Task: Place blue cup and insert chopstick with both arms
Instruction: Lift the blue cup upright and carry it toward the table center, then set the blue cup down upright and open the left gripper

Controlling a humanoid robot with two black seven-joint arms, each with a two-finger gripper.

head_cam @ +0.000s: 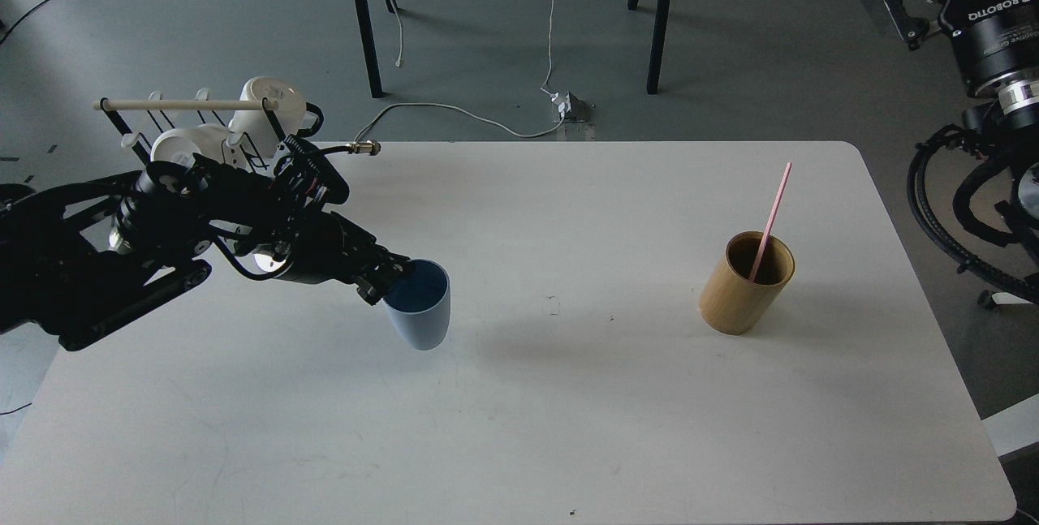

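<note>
My left gripper [391, 280] is shut on the near-left rim of the blue cup [422, 316]. It holds the cup mouth-up and slightly tilted over the table [568, 428], left of the middle. I cannot tell whether the cup's base touches the table. The pale-pink chopstick [772, 219] stands leaning in a tan bamboo cylinder [739, 294] at the right of the table. My right gripper [907, 6] is high at the top right edge, off the table. Its fingers are partly cut off and dark.
A black wire rack [243, 115] with two white mugs [272, 99] stands at the table's back left corner, partly hidden behind my left arm. Chair legs and cables are on the floor beyond the table.
</note>
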